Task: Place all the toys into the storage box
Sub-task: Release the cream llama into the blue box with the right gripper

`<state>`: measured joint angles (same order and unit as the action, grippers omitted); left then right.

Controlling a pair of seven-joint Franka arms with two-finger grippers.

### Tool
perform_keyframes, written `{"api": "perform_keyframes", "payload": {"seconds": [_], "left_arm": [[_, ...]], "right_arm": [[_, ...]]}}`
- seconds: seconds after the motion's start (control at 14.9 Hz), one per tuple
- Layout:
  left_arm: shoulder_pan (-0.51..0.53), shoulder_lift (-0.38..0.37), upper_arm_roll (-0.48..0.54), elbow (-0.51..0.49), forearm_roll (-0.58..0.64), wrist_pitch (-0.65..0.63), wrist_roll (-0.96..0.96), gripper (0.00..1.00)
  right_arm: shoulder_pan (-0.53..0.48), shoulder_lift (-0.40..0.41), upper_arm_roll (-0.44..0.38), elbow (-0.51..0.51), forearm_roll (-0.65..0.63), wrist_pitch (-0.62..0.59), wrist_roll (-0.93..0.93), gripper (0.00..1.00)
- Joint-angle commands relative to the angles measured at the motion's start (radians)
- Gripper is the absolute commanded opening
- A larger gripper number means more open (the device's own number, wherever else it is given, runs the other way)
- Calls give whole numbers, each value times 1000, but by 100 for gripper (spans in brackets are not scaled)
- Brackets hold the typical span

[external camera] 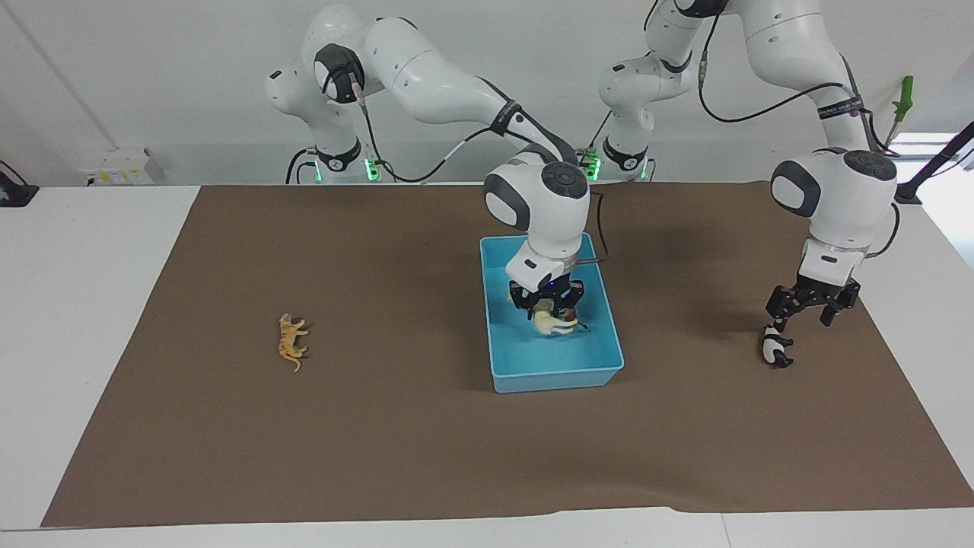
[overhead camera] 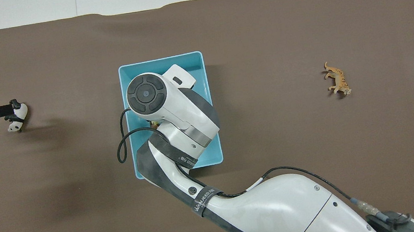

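Two pincers | left (external camera: 797, 320) spread over panda (external camera: 775, 352) | right (external camera: 549, 308) state unclear, in storage box (external camera: 559, 374)

A brown mat (external camera: 380, 441) covers most of the white surface (external camera: 76, 342) and lies under both the left hand (external camera: 797, 323) and the right hand (external camera: 548, 308). At the right arm's end, well apart from the right hand, are a white wall box (external camera: 118, 166) and a black clamp (external camera: 15, 194). A green-handled tool (external camera: 902, 99) stands above the left hand's end.
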<state>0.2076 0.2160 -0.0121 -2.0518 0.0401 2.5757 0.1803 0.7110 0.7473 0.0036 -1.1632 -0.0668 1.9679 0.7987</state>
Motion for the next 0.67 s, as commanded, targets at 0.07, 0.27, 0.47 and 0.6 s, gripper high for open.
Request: {"api": "perform_keyframes", "payload": {"seconds": [0.07,0.27,0.47,0.6], "left_arm": [[36,39,-8,-64,15,70,5,100],[39,51,-8,-71,15,77,10,100],[38,63,-8,-74,15,78,4,98],[33,69,-8,-76,15,87,4,87]], "right_arm": [[-16,-43,-8,46,-7,-134,22,100],[-118,-161,-13,42,2,-173,-15,100],[-293,-252,-10,33,5,-242,-239,100],[-413,-267,-10,14,5,-264,-431,100]]}}
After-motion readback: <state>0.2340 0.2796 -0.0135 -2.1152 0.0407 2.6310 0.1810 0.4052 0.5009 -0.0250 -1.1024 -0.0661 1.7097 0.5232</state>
